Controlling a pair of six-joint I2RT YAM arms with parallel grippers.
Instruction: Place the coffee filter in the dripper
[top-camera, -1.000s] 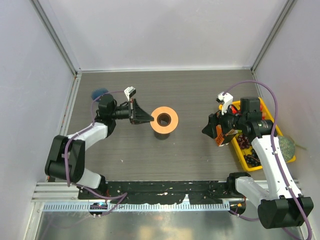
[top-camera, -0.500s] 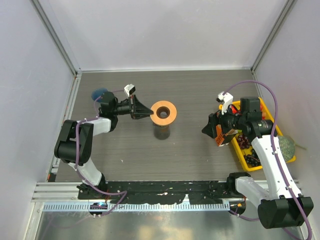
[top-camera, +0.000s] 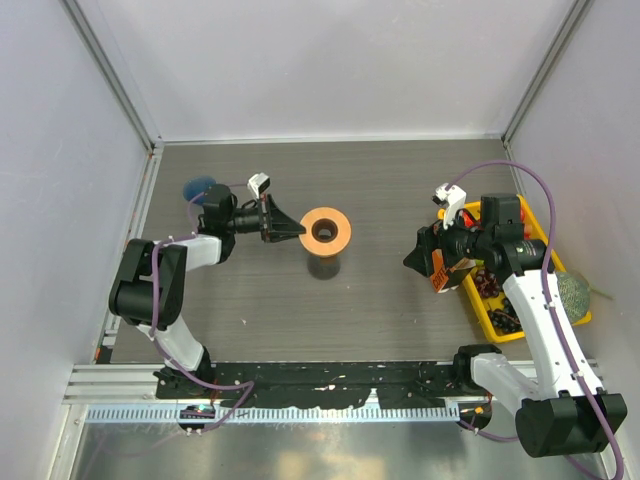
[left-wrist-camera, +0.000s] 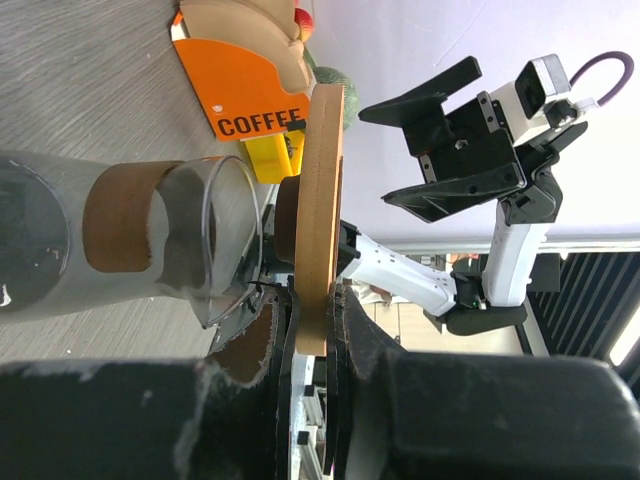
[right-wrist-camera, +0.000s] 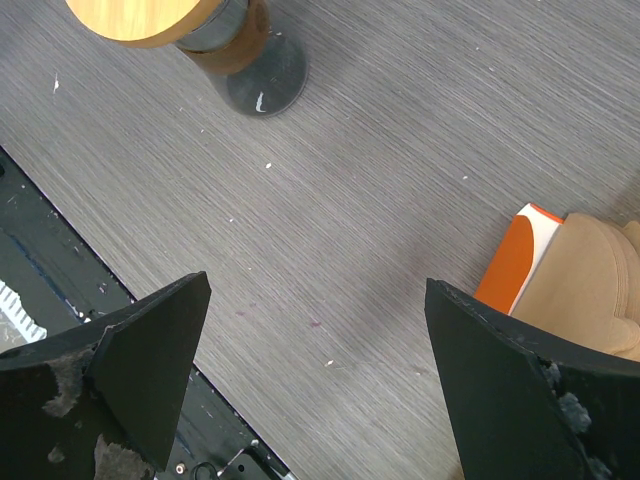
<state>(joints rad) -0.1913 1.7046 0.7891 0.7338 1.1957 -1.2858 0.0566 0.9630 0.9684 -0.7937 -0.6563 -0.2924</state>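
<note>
The dripper's wooden ring (top-camera: 325, 232) hangs over the dark glass jar (top-camera: 322, 266) mid-table. My left gripper (top-camera: 286, 229) is shut on the ring's left rim. In the left wrist view the ring (left-wrist-camera: 322, 190) stands edge-on, pinched between my left gripper's (left-wrist-camera: 318, 325) jaws, with the jar (left-wrist-camera: 140, 245) beside it; the dark brown cone is mostly hidden. Tan coffee filters (right-wrist-camera: 590, 285) sit stacked in an orange box (right-wrist-camera: 510, 262); they also show in the left wrist view (left-wrist-camera: 250, 25). My right gripper (top-camera: 415, 258) is open and empty, just left of that box (top-camera: 445, 275).
A yellow tray (top-camera: 478, 300) with small items lies at the right edge, with a green-grey ball (top-camera: 572, 292) beside it. A blue round object (top-camera: 197, 187) lies at the back left. Grey walls close in three sides.
My left arm has lowered its elbow, and the dripper in its grip has come down toward the jar. The right arm has not moved.
</note>
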